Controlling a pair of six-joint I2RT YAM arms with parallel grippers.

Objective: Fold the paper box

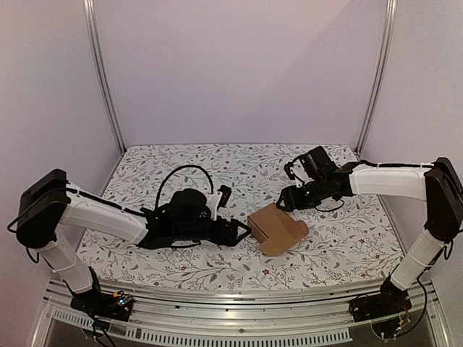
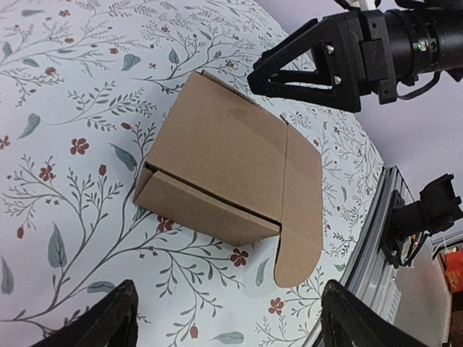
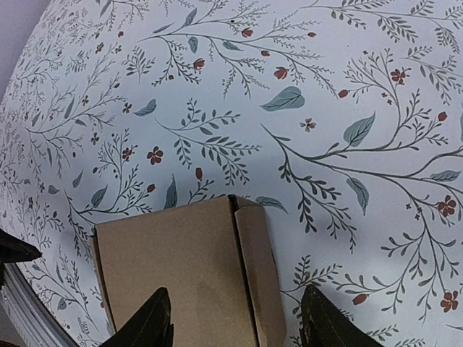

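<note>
Brown cardboard from above: the paper box (image 1: 277,230) sits right of the bench's (image 1: 347,246) middle, toward the near edge, between the left end effector (image 1: 242,231) and the right end effector (image 1: 283,202), neither gripping it. Left wrist view: its jaws stand wide, released. The body is folded up, but one rounded flap (image 2: 300,246) lies flat, untucked. Right wrist view: fingers spread, grasping nothing, over the box's far edge. I judge closing remains.
</note>
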